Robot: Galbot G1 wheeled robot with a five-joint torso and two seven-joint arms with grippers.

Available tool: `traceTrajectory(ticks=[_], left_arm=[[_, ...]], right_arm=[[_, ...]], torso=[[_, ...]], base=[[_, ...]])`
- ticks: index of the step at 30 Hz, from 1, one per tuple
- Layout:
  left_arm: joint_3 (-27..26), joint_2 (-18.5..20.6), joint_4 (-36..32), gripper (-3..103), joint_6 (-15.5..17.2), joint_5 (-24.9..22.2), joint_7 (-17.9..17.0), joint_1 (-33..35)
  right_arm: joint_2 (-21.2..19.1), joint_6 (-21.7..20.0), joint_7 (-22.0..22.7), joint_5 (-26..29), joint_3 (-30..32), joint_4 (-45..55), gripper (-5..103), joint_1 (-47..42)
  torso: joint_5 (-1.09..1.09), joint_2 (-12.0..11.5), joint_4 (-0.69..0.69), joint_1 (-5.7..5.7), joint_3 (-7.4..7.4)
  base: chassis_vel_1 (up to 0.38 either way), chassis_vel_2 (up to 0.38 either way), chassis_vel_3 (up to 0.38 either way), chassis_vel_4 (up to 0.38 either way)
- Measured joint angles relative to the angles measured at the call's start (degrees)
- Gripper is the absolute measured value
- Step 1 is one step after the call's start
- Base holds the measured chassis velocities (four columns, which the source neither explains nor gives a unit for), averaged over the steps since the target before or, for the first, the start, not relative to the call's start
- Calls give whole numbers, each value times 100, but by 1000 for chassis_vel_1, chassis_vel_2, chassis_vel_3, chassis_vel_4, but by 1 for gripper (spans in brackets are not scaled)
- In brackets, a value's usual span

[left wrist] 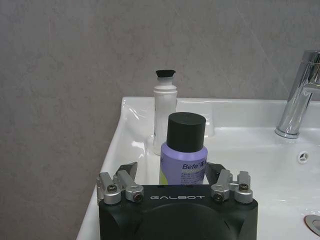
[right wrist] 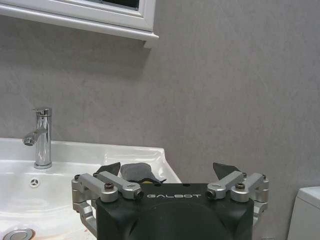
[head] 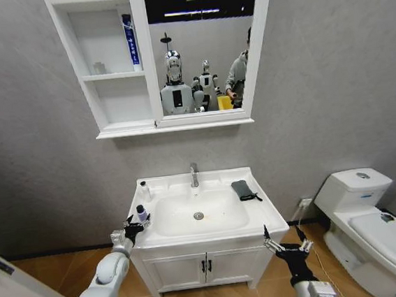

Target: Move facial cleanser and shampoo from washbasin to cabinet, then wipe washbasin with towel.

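Two bottles stand on the washbasin (head: 257, 216) ledge, both on the side of the chrome tap (head: 193, 175) toward my left arm: a purple bottle with a black cap (left wrist: 184, 150) near the front corner, and a slim white bottle with a dark top (left wrist: 164, 109) behind it, close to the wall. I have the left gripper (head: 137, 225) at that front corner with its fingers spread wide, one on each side of the purple bottle; from the left wrist camera the bottle sits between the fingertips, and I cannot tell whether either one touches it. On the other side of the tap the towel (head: 243, 190) lies folded on the ledge, its short loop pointing toward the basin's outer edge. My right gripper (head: 285, 241) hangs off the basin's front corner on that side, in front of the vanity, also spread open and holding nothing; its wrist camera looks past the fingertips at the towel on the rim beyond. Above the tap the cabinet (head: 144, 62) hangs on the wall, and a blue-and-white tube (head: 130, 42) stands upright on its middle open shelf, against the mirror's frame. A white toilet (head: 373, 219) stands well to the towel side of the basin.
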Motion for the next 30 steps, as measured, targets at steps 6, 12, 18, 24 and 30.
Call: traceTrajectory(ticks=[6, 12, 18, 24, 30], left_arm=[[6, 15, 7, 56, -18, -45, 13, -30], [-59, 103, -197, 43, -26, -55, 0, 80], [-316, 514, -1058, 43, 38, -176, -132, 299], [-741, 1601, -2306, 43, 403, -1001, -708, 338], [-1020, 3005, -3075, 43, 1119, -2478, -1318, -488]], right_arm=[[6, -7, 7, 14, 9, 2, 100, -6], [22, -40, 10, 30, 5, 34, 100, -9], [34, -137, 78, 79, -9, 120, 100, -52], [32, -192, 105, 83, -43, 167, 100, -37], [47, -206, 115, 57, -103, 194, 100, 12]], torso=[[0, 0, 0, 0, 0], [-1, 0, 1, 0, 0], [-2, 0, 1, 0, 0], [-1, 1, 2, 0, -1], [-1, 0, 1, 0, -1]], base=[[0, 0, 0, 0], [0, 0, 0, 0], [0, 0, 0, 0], [0, 0, 0, 0], [0, 0, 0, 0]])
